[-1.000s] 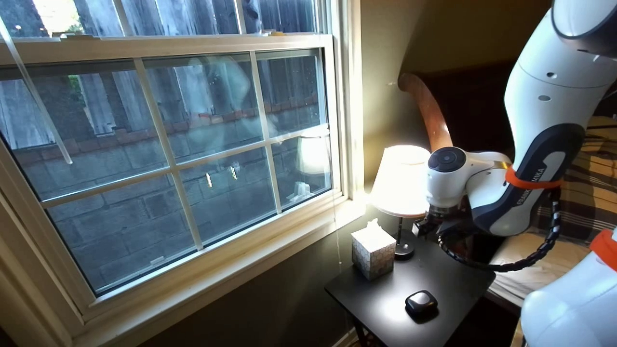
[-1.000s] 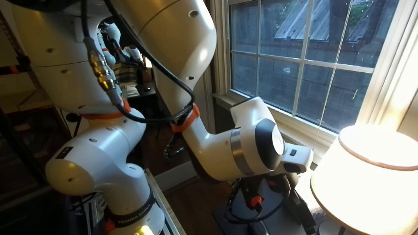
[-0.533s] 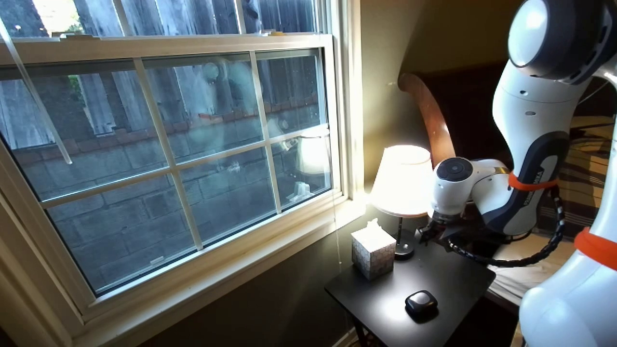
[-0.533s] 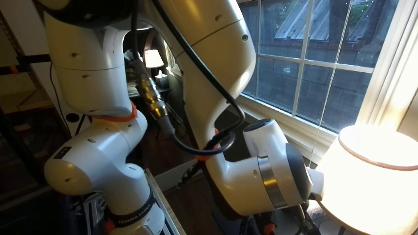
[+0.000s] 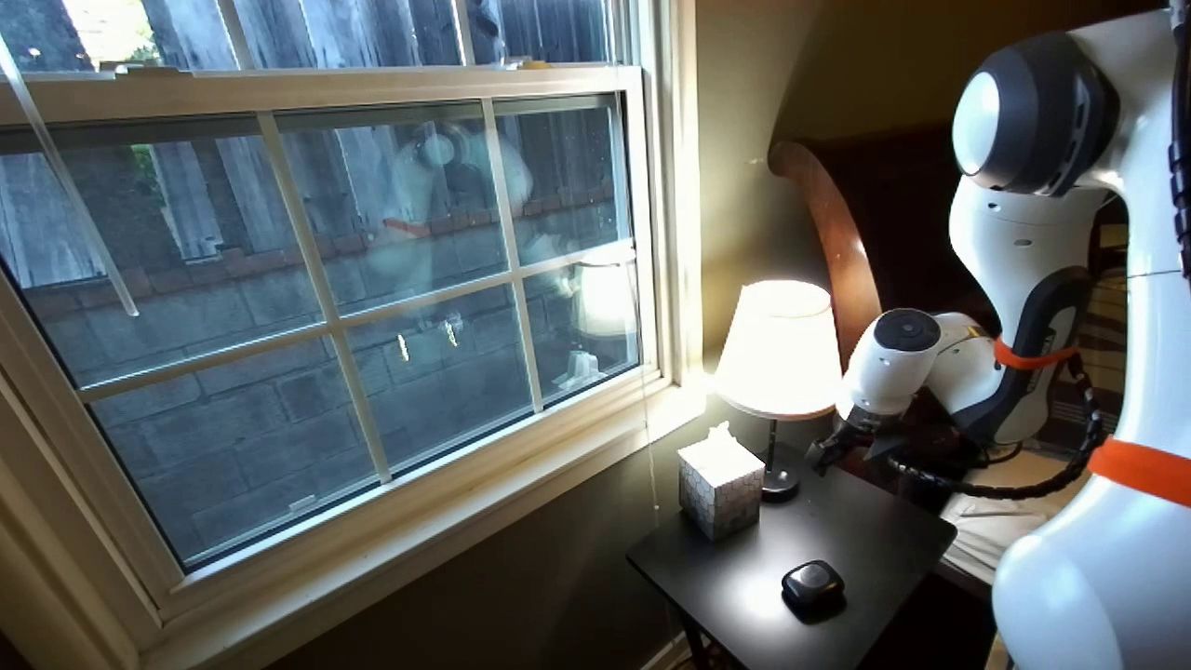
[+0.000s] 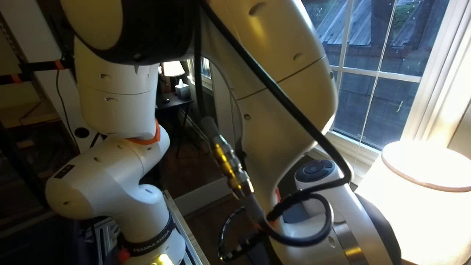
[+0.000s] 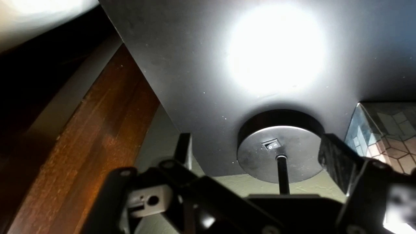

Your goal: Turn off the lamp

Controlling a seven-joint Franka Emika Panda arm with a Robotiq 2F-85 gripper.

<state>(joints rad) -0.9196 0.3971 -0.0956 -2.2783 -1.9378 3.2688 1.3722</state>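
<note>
In the wrist view, the black two-fingered end effector is standing wide, its fingers well apart. The round black base of the white-shaded table lamp is showing between them, resting on the black desk. A small black rocker switch with white markings is facing upward beside the stem. One finger is overlapping the base's rim from this angle; contact cannot be told. A cube-shaped, hexagon-patterned tissue box is standing just beside the base, and a reddish-brown wooden board is running past the desk's edge.

In an exterior view, the lamp is standing upright, its white tapered shade glowing. The tissue box is partly screening the base. A glossy, rounded black object is lying toward the desk's near end, well apart from the lamp. A white-framed window is occupying one side; a curved brown wooden post is rising behind the shade. The white jointed arm, wrapped with orange bands, is reaching in from the opposite side, the end effector hanging near the stem, below the shade's lower rim.

In an exterior view, the arm is filling the middle, a looped black cable crossing it. It is also overlapping the glowing shade; contact cannot be told. The end effector is lying out of sight.
</note>
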